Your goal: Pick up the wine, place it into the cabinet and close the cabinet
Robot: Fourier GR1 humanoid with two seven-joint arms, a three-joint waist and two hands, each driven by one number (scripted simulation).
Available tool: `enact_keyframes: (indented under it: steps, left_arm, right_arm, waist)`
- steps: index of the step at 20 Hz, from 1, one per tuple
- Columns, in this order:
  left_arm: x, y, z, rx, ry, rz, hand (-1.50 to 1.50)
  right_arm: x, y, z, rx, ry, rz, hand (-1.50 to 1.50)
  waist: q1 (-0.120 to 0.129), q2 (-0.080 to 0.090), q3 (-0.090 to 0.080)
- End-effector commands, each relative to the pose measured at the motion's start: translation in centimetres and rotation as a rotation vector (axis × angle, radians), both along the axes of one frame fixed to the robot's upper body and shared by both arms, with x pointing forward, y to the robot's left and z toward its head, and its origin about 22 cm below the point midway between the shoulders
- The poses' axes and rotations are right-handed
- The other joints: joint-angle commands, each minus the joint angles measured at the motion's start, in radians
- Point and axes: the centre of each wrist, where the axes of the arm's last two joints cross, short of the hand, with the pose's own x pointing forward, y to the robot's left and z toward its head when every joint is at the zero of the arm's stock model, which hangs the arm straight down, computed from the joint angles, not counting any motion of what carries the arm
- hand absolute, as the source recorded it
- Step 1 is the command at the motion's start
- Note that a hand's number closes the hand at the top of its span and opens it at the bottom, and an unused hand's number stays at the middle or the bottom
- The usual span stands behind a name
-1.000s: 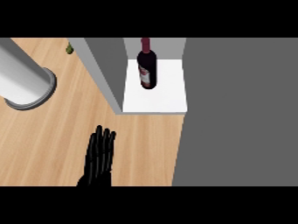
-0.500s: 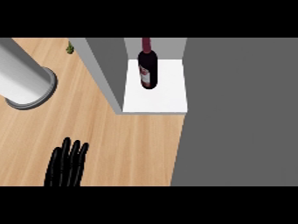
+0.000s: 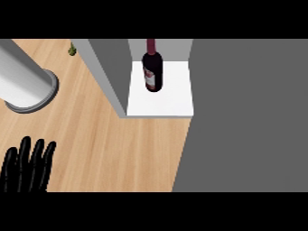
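Observation:
A dark wine bottle (image 3: 152, 74) with a pale label and a red neck stands upright on the white shelf (image 3: 171, 102) inside the open cabinet (image 3: 108, 72). Nothing touches it. My left hand (image 3: 26, 169) shows at the lower left edge over the wooden counter (image 3: 116, 149). It is open with straight fingers pointing up and holds nothing, well clear of the cabinet. My right hand shows nowhere in the head view.
A broad grey panel (image 3: 256, 117) fills the right side, next to the shelf. A large grey cylinder (image 3: 16, 76) with a flared rim stands at the upper left. A small green thing (image 3: 72, 50) peeks out behind the cabinet wall.
The hand has slid left and down across the counter, from near the cabinet's front toward the lower left corner. The bottle has stayed put on the shelf.

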Motion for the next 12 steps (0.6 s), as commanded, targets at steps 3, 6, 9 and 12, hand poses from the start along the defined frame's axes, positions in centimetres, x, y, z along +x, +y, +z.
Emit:
enact_keyframes:
  steps: [3,6,9,12]
  left_arm:
    - [0.5,3.7,1.1,-0.01,-0.016,0.04,-1.5]
    - [-0.2,5.0,1.6,-0.003,0.001,0.034,-1.5]
    - [-0.3,6.2,1.9,0.012,0.006,0.071,-1.5]
    - [0.5,7.8,1.1,0.016,-0.005,0.045,-1.5]
  right_arm:
    - [-4.2,0.8,2.5,0.041,-0.111,0.202,1.5]
    - [-5.5,2.1,3.2,0.04,-0.086,0.223,1.5]
    - [-5.3,3.8,3.2,0.07,-0.091,0.234,1.5]
    - [-5.5,5.1,3.4,0.055,-0.089,0.283,1.5]
  waist:
    - [-0.001,-0.003,0.0]
    - [0.001,-0.006,-0.001]
    - [0.002,-0.005,-0.001]
    - [-0.002,-0.004,-0.002]
